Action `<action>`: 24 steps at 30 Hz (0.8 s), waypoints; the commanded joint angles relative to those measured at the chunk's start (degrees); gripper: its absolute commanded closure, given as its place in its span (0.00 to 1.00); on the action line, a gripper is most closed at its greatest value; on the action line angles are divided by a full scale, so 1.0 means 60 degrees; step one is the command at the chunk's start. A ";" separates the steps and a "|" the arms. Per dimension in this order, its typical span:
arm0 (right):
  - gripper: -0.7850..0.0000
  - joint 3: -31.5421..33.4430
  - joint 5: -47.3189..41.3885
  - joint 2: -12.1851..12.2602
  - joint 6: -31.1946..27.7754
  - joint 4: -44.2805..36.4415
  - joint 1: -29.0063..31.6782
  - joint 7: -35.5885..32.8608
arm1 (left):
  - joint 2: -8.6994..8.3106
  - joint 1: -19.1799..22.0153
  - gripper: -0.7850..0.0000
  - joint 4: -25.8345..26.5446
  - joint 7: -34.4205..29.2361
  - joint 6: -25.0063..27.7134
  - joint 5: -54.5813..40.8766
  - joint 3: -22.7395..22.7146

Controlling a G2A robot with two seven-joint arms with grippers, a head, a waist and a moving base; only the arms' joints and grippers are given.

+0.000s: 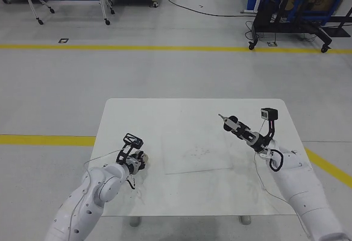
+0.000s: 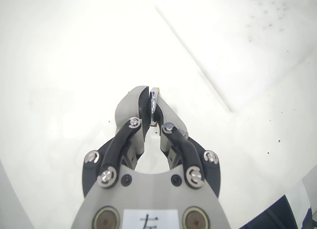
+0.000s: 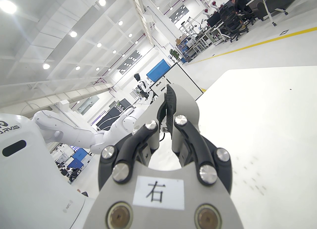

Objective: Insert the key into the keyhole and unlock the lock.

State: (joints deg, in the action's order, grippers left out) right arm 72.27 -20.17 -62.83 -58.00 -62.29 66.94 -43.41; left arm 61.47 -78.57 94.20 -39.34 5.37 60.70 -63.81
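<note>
Over the white rectangular worktop [image 1: 182, 117], the left end effector [image 2: 151, 89] sits low near the left side. Its jaws are narrowed onto a small brass padlock with a silver steel shackle [image 2: 153, 107], pinching it by the shackle. The right end effector [image 3: 169, 88] hangs raised over the other side, well apart, jaws pressed together; whether the key lies between them is too small to tell. The padlock is likely dense, rigid and slick, and could swivel in a shackle grip, so its flat body would hold steadier. The key, thin and stiff, wants pinching by its bow.
</note>
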 commanded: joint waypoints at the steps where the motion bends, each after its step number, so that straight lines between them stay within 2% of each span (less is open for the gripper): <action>1: 1.00 0.0000 0.0000 0.0000 0.0000 0.0000 0.0000 0.0000 | 0.0022 0.0078 1.00 -0.0122 0.0006 0.0008 -0.0050 0.0024; 9: 1.00 0.0000 0.0000 0.0000 0.0000 0.0000 0.0000 0.0000 | 0.0095 0.0255 1.00 -0.0369 0.0446 0.0268 -0.0425 0.0025; 15: 1.00 0.0000 0.0000 0.0000 0.0000 0.0000 0.0000 0.0000 | 0.0141 0.0382 1.00 -0.0413 0.0834 0.0801 -0.1550 -0.0204; 20: 1.00 0.0000 0.0000 0.0000 0.0000 0.0000 0.0000 0.0000 | 0.0203 0.0639 1.00 -0.0440 0.0770 0.1252 -0.3607 -0.0543; 24: 1.00 0.0000 0.0000 0.0000 0.0000 0.0000 0.0000 0.0000 | 0.0337 0.1404 1.00 -0.0861 -0.0141 0.1238 -0.5925 -0.0510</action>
State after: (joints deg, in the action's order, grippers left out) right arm 72.27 -20.17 -62.83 -58.00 -62.29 66.94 -43.41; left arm 63.21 -71.91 90.08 -37.90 13.24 30.74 -67.24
